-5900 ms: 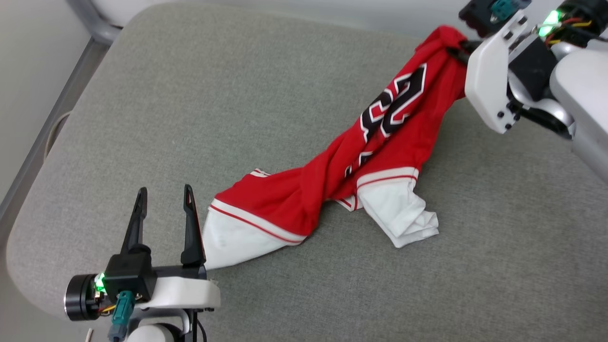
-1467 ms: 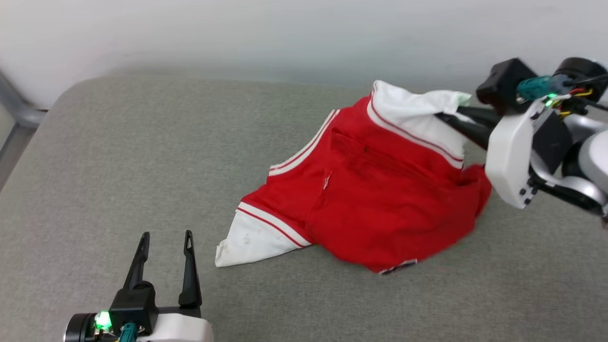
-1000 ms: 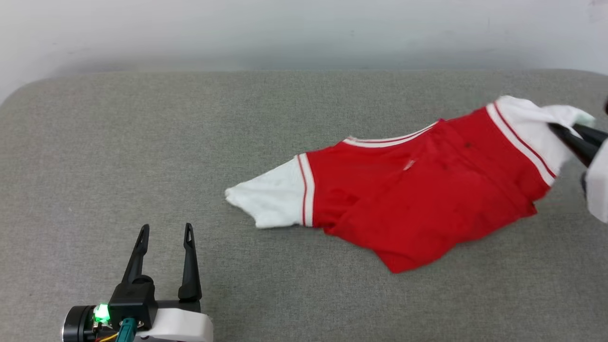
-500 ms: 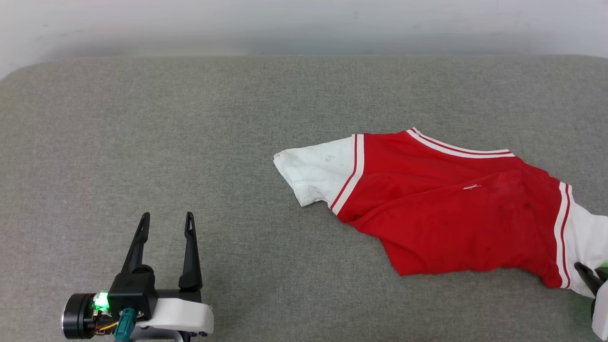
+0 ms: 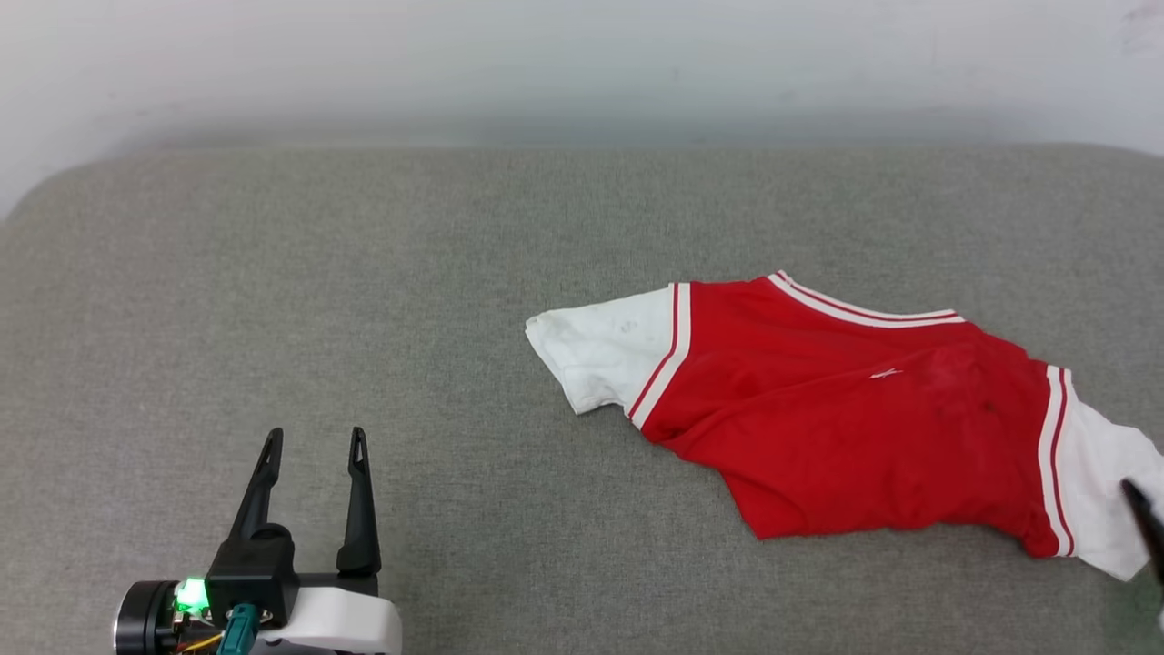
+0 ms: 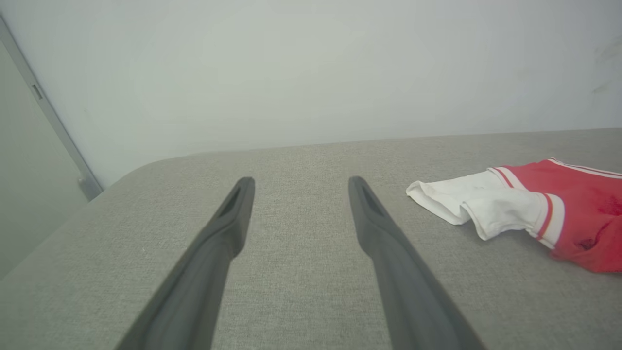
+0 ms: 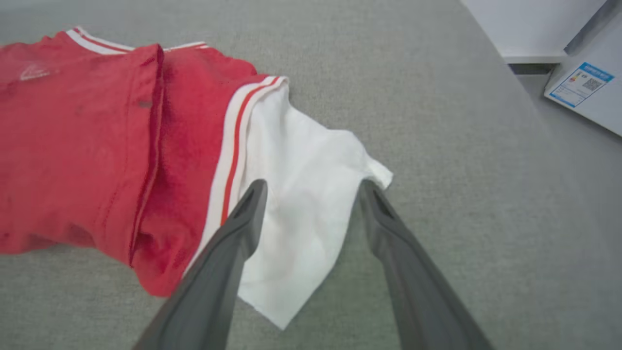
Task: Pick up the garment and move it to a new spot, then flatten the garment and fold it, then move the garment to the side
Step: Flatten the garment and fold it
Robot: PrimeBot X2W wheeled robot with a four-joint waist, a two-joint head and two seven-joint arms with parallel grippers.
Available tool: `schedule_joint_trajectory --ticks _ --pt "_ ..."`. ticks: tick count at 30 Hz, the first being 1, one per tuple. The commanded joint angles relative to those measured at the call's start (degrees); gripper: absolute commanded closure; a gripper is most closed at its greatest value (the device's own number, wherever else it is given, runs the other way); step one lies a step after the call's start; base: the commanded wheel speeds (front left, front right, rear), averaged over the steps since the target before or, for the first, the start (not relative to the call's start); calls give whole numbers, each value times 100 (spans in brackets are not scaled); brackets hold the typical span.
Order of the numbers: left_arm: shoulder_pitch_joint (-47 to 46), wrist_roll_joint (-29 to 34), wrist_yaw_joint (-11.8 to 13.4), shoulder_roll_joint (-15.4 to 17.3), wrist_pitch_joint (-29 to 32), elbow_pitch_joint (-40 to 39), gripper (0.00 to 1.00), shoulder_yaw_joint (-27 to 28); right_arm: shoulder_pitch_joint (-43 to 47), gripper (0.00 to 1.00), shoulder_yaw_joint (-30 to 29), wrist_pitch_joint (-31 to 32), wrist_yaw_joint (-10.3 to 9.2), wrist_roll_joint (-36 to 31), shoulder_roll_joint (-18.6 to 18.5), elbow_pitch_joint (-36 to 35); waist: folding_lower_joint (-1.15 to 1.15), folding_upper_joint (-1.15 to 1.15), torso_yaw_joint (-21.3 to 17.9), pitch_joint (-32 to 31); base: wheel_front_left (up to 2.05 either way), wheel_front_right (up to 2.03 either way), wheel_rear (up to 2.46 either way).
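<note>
garment (image 5: pixel 846 428) lying crumpled-flat on grey cushion (image 5: pixel 364 273), right of centre, plain red side up; left gripper (image 5: pixel 314 437) fingers wide apart, empty, well apart from garment; right gripper (image 7: pixel 313 187) fingers spread over white sleeve (image 7: pixel 311 146), clamping nothing

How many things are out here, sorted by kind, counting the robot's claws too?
shirt, red with white sleeves: 1
claws: 2, the left claw and the right claw, both open
grey padded surface: 1
Total: 4
</note>
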Motion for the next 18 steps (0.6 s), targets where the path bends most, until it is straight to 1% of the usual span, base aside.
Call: schedule_joint_trajectory --ticks 1,4,6,7,10,12,15,17,18 --pt "47 16 -14 21 -14 -9 0 4 103 0 -135 -80 -4 -103 -31 -87 0 0 -21 -115 0 0 0" --pt "113 6 -25 51 -14 -14 0 29 222 0 -739 -336 -5 -522 -58 -341 0 0 -47 -232 0 0 0" --pt "133 1 -30 76 -14 -24 0 33 302 0 -1286 -514 -5 -897 75 -627 0 0 -60 -299 0 0 0" --pt "146 7 -46 93 -14 -26 0 26 360 0 -1543 -559 -4 -1092 206 -814 0 0 -63 -331 0 0 0" --pt "76 18 -114 179 -14 -56 0 16 601 0 -2199 -621 -4 -1785 730 -1609 0 0 -81 -389 0 0 0" --pt "-51 -37 -217 248 -14 -64 0 28 738 0 -2555 -587 -5 -2197 1119 -2217 0 0 -90 -400 0 0 0" --pt "-310 -58 -408 419 -14 -53 0 -2 1020 0 -2849 -434 -5 -2702 1788 -3105 0 0 -92 -420 0 0 0" --pt "-547 -131 -568 524 -14 6 0 -8 1179 0 -2947 -344 -6 -2950 2172 -3636 0 0 -98 -424 0 0 0" --pt "-676 -145 -654 589 -14 62 0 -19 1257 0 -2956 -284 -6 -3035 2307 -3842 0 0 -106 -424 0 0 0"
